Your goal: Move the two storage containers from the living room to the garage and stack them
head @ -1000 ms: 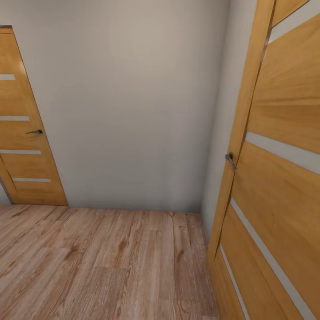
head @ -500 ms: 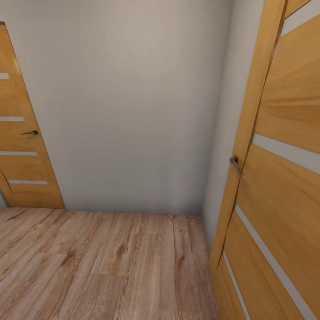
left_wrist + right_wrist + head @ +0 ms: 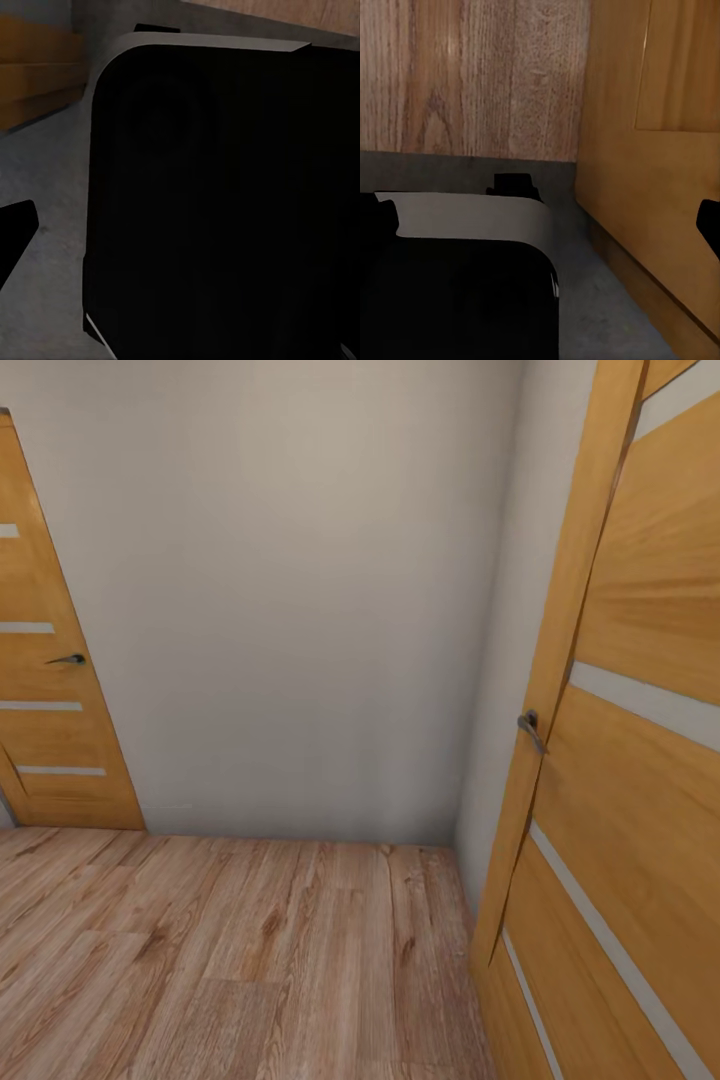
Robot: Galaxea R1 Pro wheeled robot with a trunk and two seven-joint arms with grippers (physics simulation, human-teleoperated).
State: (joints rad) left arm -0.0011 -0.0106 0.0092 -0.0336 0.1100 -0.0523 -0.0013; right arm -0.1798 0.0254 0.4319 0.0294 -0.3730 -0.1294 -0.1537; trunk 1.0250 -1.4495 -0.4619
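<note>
The two storage containers and the garage are out of view. I face a pale grey wall (image 3: 300, 610) at the end of a passage with a light wood plank floor (image 3: 230, 960). In the right wrist view my right gripper (image 3: 544, 221) is open, its dark fingertips (image 3: 709, 225) far apart at the picture's edges with nothing between them, above my dark base (image 3: 450, 300). In the left wrist view my left gripper (image 3: 180, 232) has one dark fingertip (image 3: 15, 225) out at the edge, over the same dark base (image 3: 225, 202), and holds nothing.
A wooden door (image 3: 50, 690) with pale stripes and a metal handle (image 3: 68, 659) stands at the far left. A second such door (image 3: 620, 780) is close on my right, its handle (image 3: 529, 728) at mid height. The wall blocks the way ahead.
The camera crept slightly forward between the earliest frame and half a second ago, so both doors slid outward. Since then the picture is still.
</note>
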